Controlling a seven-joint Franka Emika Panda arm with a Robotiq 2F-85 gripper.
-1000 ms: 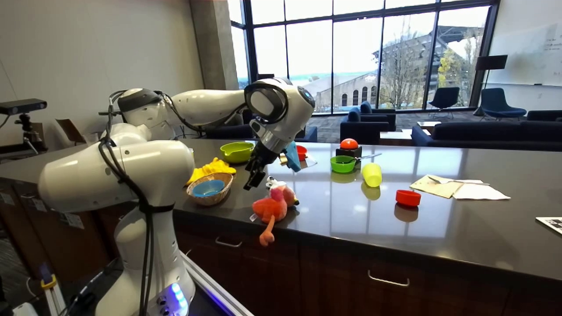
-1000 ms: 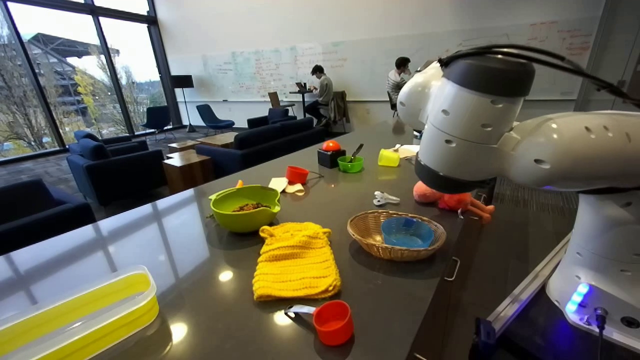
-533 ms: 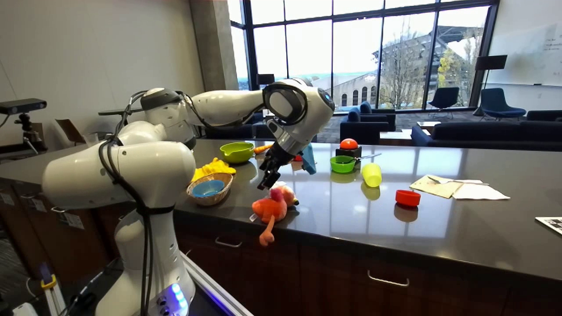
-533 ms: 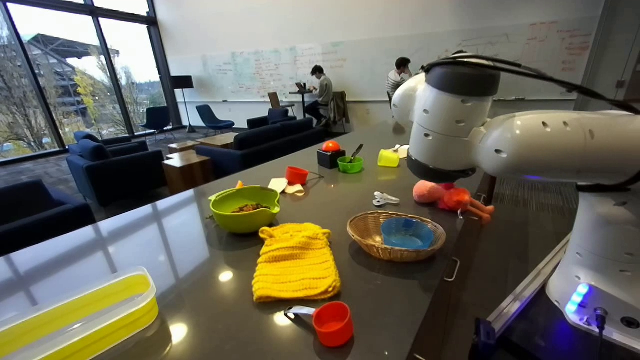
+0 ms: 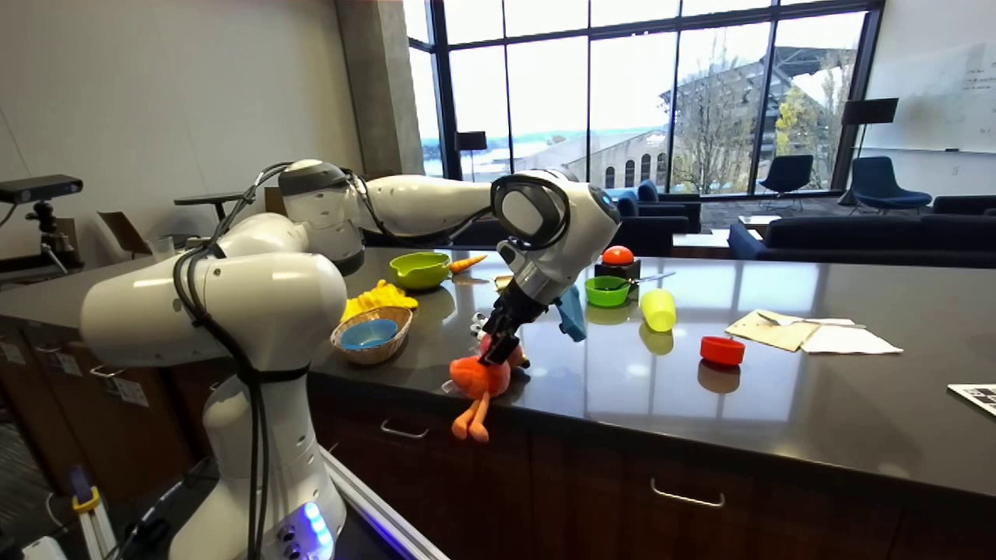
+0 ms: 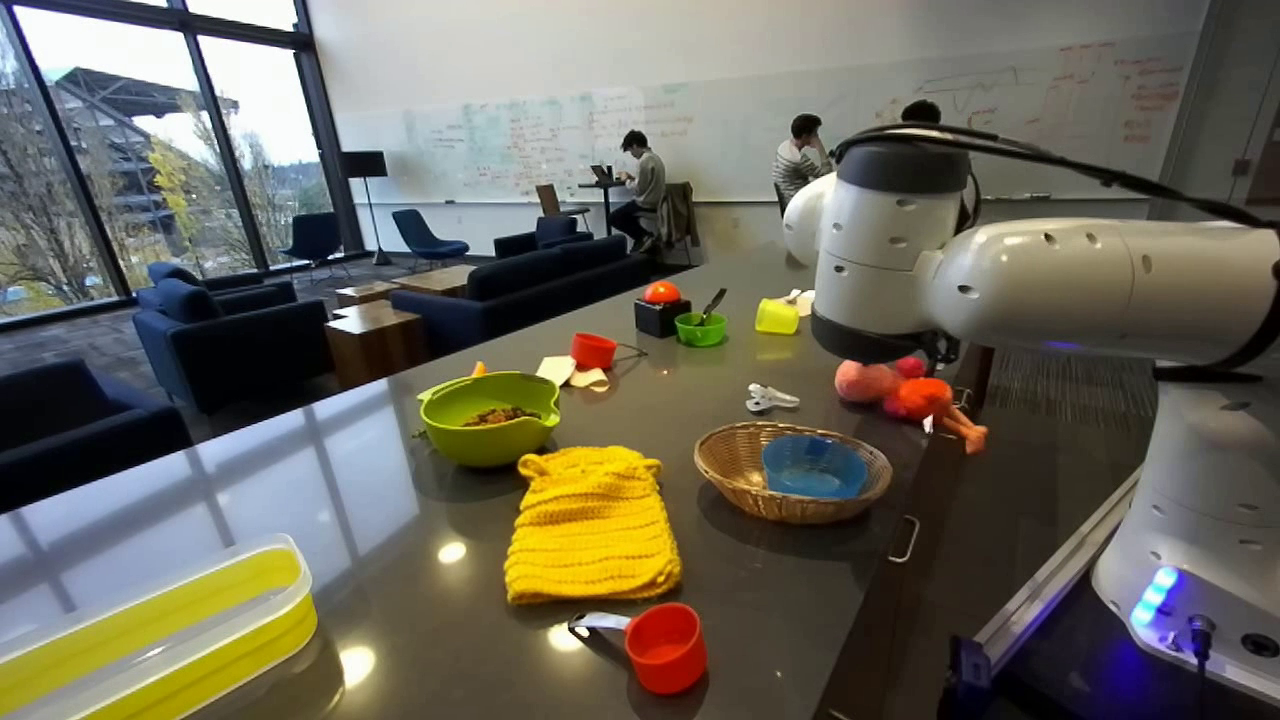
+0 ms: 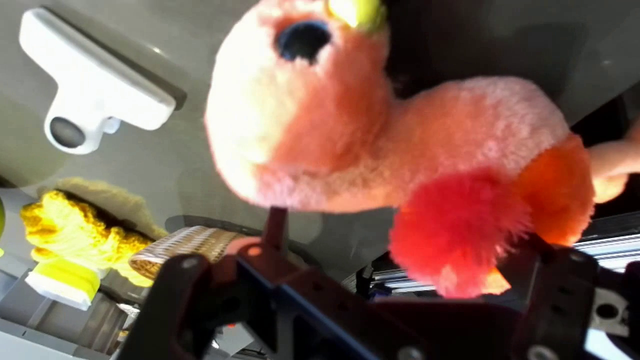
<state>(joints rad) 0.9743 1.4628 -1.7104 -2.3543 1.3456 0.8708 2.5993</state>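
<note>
Jaws: spread wide around the red tuft point(image 7: 460, 230) of the plush flamingo point(image 7: 400, 145), your gripper point(image 5: 499, 350) clamps nothing; whether it brushes the fur, you can't tell.
Flamingo: there at the table's point(image 6: 450, 650) robot-side edge, legs point(image 5: 480, 420) hanging over.
Feel: looks light, soft, squashy, grippy-furred, hardly fragile.
Hold: the plump body looks your best bet; tuft and legs seem floppy.
Clip point(image 7: 95, 80): white, beside the head, farther in from that edge.
Basket point(image 6: 755, 500): wicker, blue bowl point(image 6: 815, 465) inside, near the same edge.
Lime bowl point(image 6: 490, 448): over towards the far edge.

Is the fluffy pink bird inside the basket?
No, in an exterior view the plush bird lies on the counter with a gap between it and the basket.
</note>
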